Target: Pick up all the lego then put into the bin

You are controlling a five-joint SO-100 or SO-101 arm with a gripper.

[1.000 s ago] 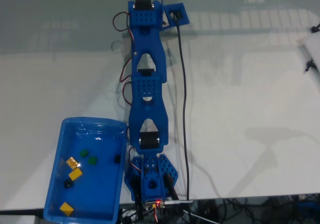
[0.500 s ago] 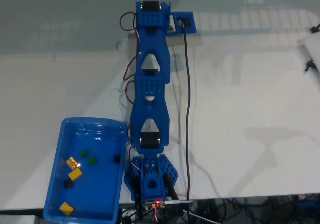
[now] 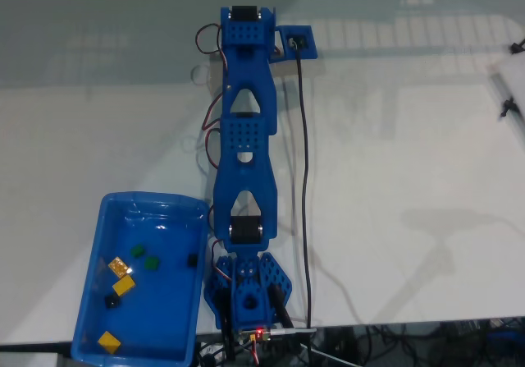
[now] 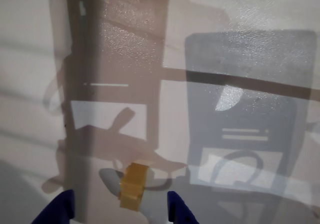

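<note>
A tan-yellow lego brick (image 4: 133, 186) lies on the white table in the wrist view, just ahead of my gripper (image 4: 116, 210). The two blue fingertips (image 4: 56, 210) stand wide apart on either side of it, open, not touching it. In the fixed view the blue arm (image 3: 246, 137) stretches straight out toward the table's far side, and its wrist (image 3: 246, 24) hides the gripper and that brick. The blue bin (image 3: 92, 285) sits at the lower left beside the arm's base and holds several lego bricks, yellow (image 3: 124, 285) and dark green (image 3: 151, 262).
A black cable (image 3: 303, 178) runs along the arm's right side to the wrist camera mount (image 3: 297, 40). The arm's base (image 3: 246, 297) stands at the table's near edge, with wires below it. White rails (image 3: 509, 96) lie at the right edge.
The arm's far end has shifted slightly to the right and a little back toward the base. The bricks in the bin have not moved.
</note>
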